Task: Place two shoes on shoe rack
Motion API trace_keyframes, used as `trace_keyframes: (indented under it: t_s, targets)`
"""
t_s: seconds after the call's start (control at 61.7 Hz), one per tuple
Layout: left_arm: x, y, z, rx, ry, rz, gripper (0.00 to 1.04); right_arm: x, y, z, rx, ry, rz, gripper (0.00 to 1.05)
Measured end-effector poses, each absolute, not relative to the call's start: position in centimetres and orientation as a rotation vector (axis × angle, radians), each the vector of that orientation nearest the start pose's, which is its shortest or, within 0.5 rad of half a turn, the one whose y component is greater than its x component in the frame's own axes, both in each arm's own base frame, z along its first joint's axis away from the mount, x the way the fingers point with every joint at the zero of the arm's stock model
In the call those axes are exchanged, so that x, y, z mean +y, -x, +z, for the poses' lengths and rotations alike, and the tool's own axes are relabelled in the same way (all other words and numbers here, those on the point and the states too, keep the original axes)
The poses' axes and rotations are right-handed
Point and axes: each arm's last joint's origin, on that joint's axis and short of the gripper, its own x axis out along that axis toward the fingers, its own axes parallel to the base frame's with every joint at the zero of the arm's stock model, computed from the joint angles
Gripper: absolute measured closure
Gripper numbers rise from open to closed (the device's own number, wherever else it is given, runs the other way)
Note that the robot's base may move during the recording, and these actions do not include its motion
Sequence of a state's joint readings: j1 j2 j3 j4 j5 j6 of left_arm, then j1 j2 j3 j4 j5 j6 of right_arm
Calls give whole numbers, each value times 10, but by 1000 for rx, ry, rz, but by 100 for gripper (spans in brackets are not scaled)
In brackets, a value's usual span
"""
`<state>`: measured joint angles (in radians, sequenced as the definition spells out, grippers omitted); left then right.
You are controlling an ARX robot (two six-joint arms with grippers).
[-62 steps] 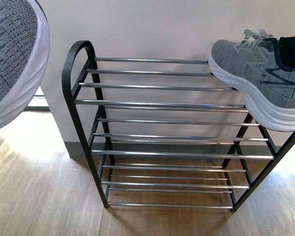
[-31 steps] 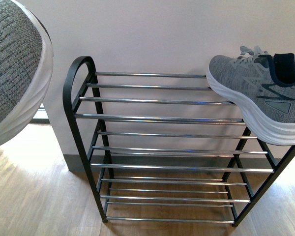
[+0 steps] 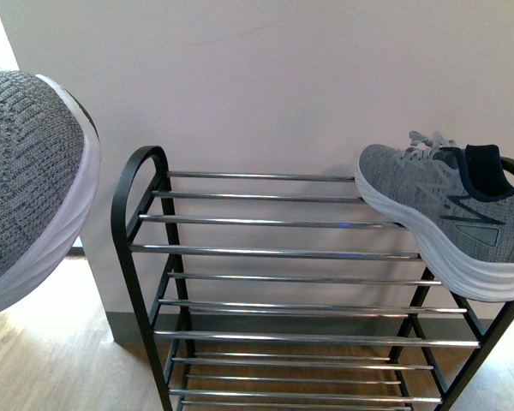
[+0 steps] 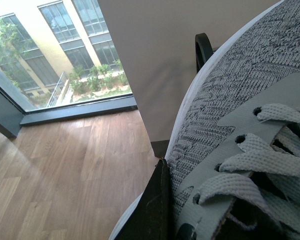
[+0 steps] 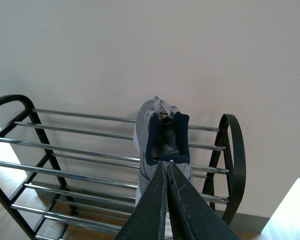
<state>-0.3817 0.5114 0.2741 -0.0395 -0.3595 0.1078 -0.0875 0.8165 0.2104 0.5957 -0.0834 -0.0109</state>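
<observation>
Left gripper [image 4: 166, 175]: only one dark finger [image 4: 152, 215] shows in the left wrist view, pressed flat against the outer side of the left shoe [image 3: 26, 171]. The other finger is hidden. It's clamped on and holding that shoe off the ground, at 9 o'clock in the front view. Right gripper [image 5: 166, 164]: both fingers are closed to a thin seam, tips meeting in empty air, well back from the right shoe [image 3: 445, 223], at 3 o'clock in the front view. It's empty, and the shoe rests on the rack. Neither arm nor wrist shows in the front view.
</observation>
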Motion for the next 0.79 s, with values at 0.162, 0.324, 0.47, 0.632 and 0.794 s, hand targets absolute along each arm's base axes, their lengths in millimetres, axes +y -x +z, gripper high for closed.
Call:
trace_keyframes:
  t_s: [0.162, 0.324, 0.47, 0.632, 0.794]
  targets:
    - [-40, -127, 208, 257, -207, -36, 103, -1, -159, 195, 7, 10, 1, 103]
    - [-40, -127, 208, 257, -207, -36, 103, -1, -148, 187, 8, 10, -4, 103]
    - [-40, -127, 208, 257, -207, -36, 103, -1, -141, 182, 10, 10, -4, 103]
    - [-40, -127, 208, 257, -207, -36, 103, 0, -134, 178, 6, 10, -3, 103]
    - [-40, -127, 208, 257, -207, -36, 103, 0, -128, 174, 8, 10, -3, 103]
